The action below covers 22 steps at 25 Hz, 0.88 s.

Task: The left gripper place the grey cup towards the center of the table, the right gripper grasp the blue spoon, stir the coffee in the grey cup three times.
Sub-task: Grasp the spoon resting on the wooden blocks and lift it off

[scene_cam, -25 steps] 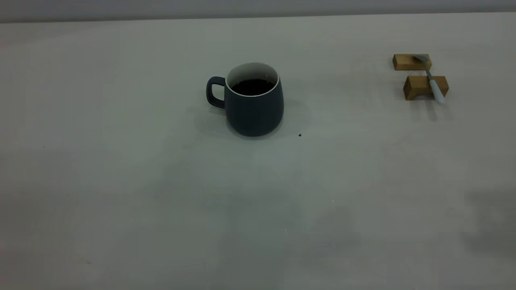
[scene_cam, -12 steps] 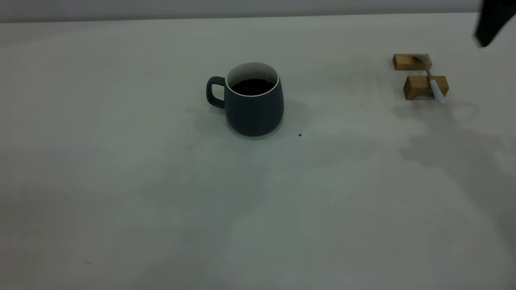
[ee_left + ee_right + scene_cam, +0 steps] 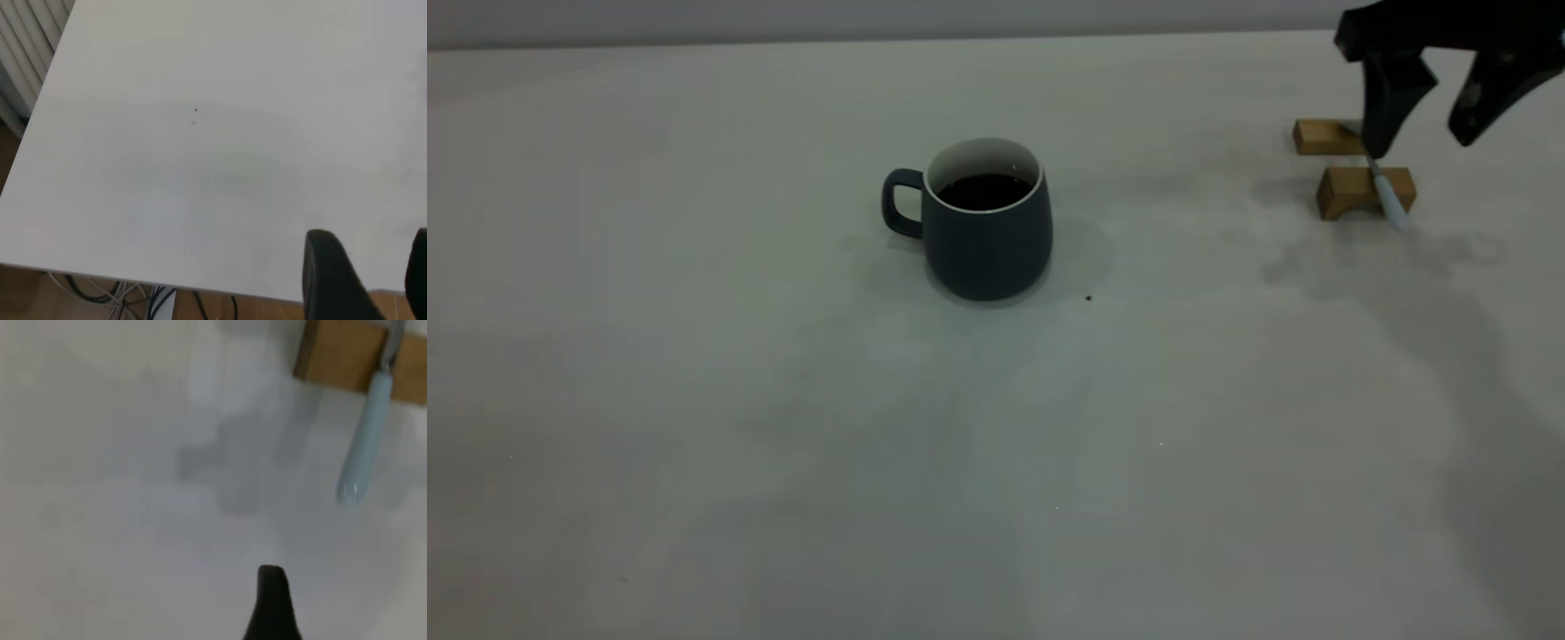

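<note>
The grey cup [image 3: 987, 244] stands upright near the middle of the table [image 3: 783, 400], its handle pointing left, with dark coffee [image 3: 984, 190] inside. At the far right the blue spoon [image 3: 1390, 197] lies across two small wooden blocks [image 3: 1347, 191], its pale handle toward the front. My right gripper [image 3: 1421, 142] hangs open just above the spoon and touches nothing. The right wrist view shows the spoon handle [image 3: 363, 433] beyond one black finger [image 3: 270, 600]. My left gripper [image 3: 370, 267] is open over bare table near an edge, outside the exterior view.
A tiny dark speck [image 3: 1088, 298] lies on the table right of the cup. In the left wrist view, cables [image 3: 133, 297] hang below the table edge and a ribbed white panel [image 3: 27, 60] stands beside it.
My right gripper has come in from the upper right and dropped over the spoon and blocks. The cup and spoon have not moved.
</note>
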### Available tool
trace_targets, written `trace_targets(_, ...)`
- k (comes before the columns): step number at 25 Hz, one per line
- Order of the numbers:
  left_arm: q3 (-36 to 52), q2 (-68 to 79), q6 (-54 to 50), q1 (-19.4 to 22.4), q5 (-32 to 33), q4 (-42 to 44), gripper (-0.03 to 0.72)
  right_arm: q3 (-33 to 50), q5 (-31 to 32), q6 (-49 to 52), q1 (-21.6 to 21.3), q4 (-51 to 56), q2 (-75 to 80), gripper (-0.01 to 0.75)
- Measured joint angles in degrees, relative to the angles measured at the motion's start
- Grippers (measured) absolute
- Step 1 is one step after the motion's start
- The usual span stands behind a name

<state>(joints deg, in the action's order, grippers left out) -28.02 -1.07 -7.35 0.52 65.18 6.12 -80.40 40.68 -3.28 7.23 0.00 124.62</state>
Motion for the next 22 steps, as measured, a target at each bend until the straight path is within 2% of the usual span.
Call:
trace_targets(10,0.0,0.0,0.0,0.0,0.0,0.0,0.351,-12.4,5.83,-0.05,0.16,-1.32,11.09,0.623)
trace_targets(22,0.0,0.0,0.0,0.0,0.0,0.0,0.351,-15.03,7.28,0.41,-0.82,-3.3,16.63,0.618)
